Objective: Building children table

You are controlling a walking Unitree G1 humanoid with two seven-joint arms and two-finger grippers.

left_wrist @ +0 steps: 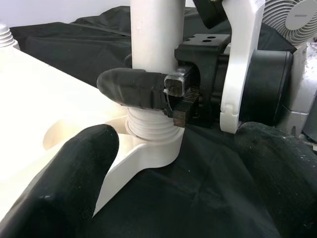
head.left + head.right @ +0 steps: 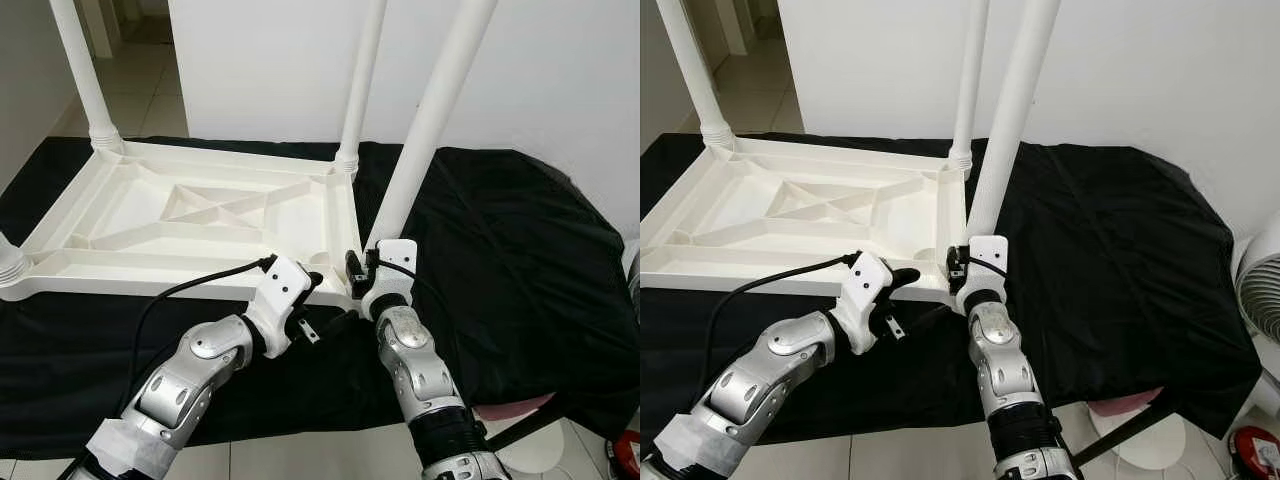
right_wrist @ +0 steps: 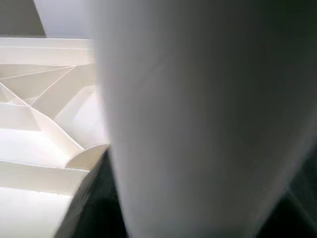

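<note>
White plastic leg (image 2: 425, 125) is pinched near its base by the right gripper (image 1: 163, 94); its long axis rises upward, slightly tilted, its threaded end in the tabletop (image 2: 150, 215) corner socket. The left gripper (image 2: 312, 290), fingers spread, is held just beside.

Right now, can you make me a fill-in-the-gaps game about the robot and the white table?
1. The white table top lies upside down on a ____ cloth.
2. The right hand is shut on the table ____ at the near right corner.
3. The leg it grips stands tilted, not ____.
4. The left hand rests by the same ____ of the table top.

Missing words: black; leg; upright; corner
</note>
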